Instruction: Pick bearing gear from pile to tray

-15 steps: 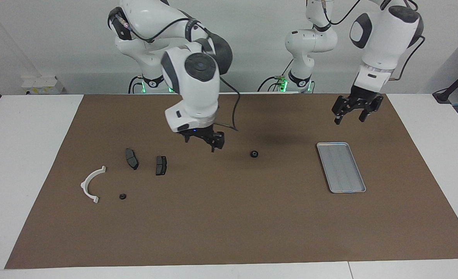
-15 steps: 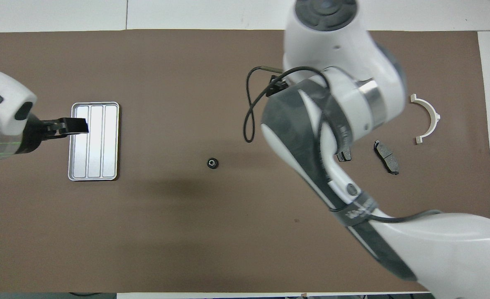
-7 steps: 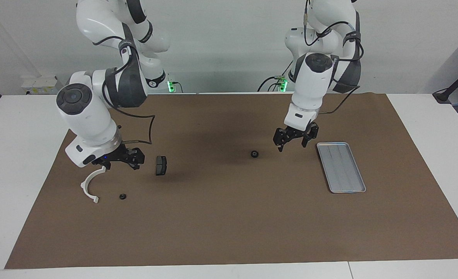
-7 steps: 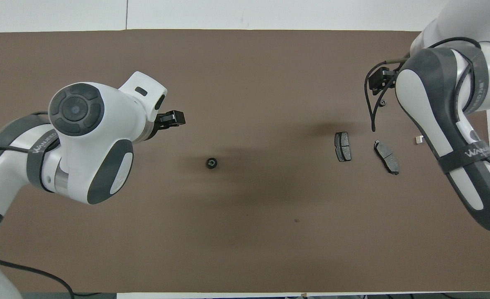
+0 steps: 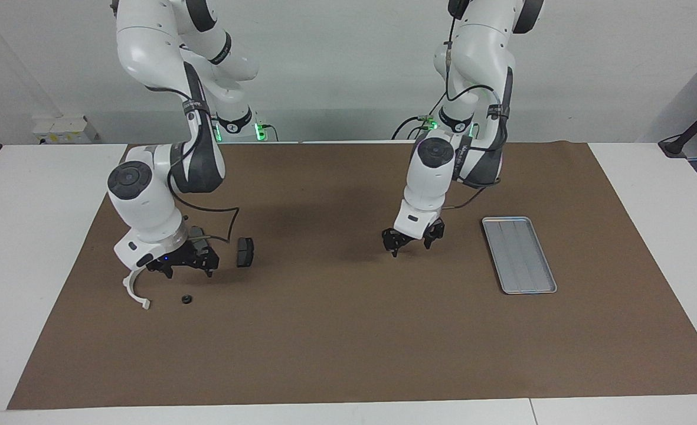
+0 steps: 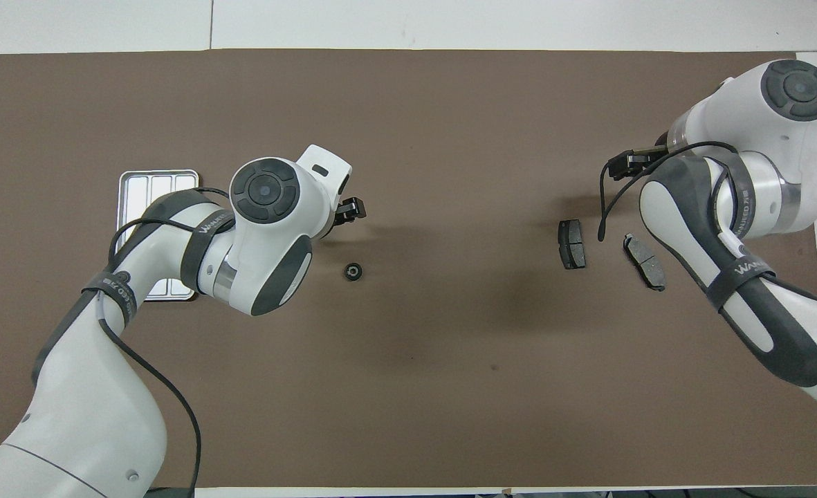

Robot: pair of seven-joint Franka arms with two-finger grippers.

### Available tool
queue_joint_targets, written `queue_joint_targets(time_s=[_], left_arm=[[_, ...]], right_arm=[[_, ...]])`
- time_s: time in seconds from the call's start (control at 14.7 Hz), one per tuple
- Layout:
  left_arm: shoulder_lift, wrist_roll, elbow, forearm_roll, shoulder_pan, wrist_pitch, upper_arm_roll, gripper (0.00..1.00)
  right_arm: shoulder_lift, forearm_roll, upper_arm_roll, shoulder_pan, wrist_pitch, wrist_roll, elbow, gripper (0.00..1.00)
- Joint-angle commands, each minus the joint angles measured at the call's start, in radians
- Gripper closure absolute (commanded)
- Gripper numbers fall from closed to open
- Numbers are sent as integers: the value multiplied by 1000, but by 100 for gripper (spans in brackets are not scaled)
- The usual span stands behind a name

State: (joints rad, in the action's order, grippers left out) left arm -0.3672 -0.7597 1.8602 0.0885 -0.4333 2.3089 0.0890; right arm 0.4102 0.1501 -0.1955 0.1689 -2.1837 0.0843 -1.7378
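Note:
The bearing gear [image 6: 353, 271], a small black round piece, lies alone on the brown mat [image 5: 348, 330] mid-table. My left gripper [image 5: 410, 247] is open and hangs low right by it, hiding it in the facing view; in the overhead view the left gripper [image 6: 349, 211] shows just past my wrist. The silver tray [image 5: 519, 254] lies empty toward the left arm's end, partly covered by my arm in the overhead view [image 6: 155, 181]. My right gripper [image 5: 189, 273] is open, low over the pile: a white arc [image 5: 134, 290], a second black round piece [image 5: 187, 299] and a brake pad [image 5: 244, 252].
Both dark brake pads show in the overhead view [image 6: 571, 243] [image 6: 645, 261]; the white arc and the second round piece are hidden there under my right arm. White table surface [image 5: 35, 236] borders the mat.
My left gripper swung from near the tray toward mid-table and came down by the bearing gear. My right gripper moved from mid-table out to the pile and lowered over it.

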Motion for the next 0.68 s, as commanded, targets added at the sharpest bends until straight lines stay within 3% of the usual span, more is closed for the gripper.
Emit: queue_joint_targets(time_s=[0.0,0.27,0.61], left_arm=[[-10,-67,-29,27,-37,-2,-20,1],[-9,-142,-10,34,-59,-17,-18,1],[20,-147,79,36,-78,-10,-18,2]], right_arm=[[41,38,-13,37,-96,-26,-20,0],[99,40,-12,54,-177,-46,-12,0],[121,49,-10,40,-163,30,7,4]])
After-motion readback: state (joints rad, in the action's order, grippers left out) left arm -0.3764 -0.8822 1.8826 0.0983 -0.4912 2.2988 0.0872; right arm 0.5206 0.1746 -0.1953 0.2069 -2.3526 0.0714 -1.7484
